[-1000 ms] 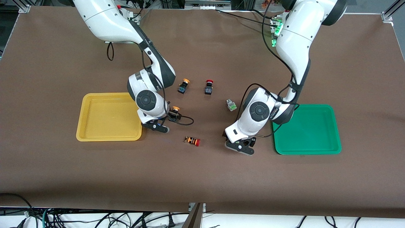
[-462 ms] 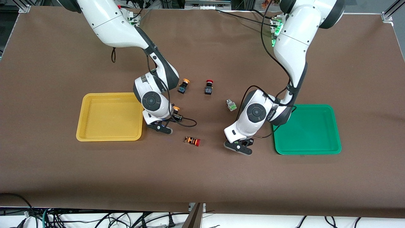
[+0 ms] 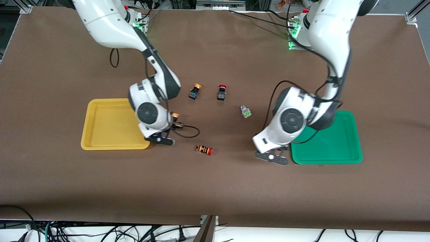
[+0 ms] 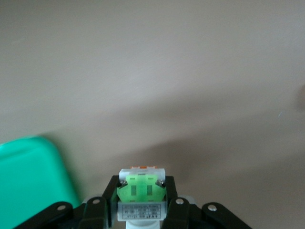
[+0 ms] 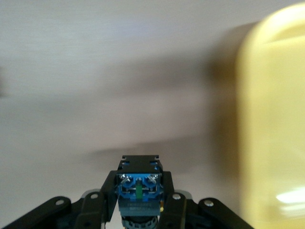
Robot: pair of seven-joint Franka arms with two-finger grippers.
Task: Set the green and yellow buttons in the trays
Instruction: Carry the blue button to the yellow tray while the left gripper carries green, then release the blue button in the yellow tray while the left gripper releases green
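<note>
Green button [image 4: 141, 196] clamped in left gripper [image 4: 141, 205], beside green tray [image 4: 33, 181]

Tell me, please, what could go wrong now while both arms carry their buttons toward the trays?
The left gripper holds its green button beside the green tray, not above it; opening now would probably drop it on the table. Likewise the right gripper, shut on a yellow button, is only at the edge of the yellow tray, so the button might fall outside.

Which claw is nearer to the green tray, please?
Left. The left claw hangs over the cloth right beside the green tray, holding a green button. The right claw is at the yellow tray, holding a yellow button.
</note>
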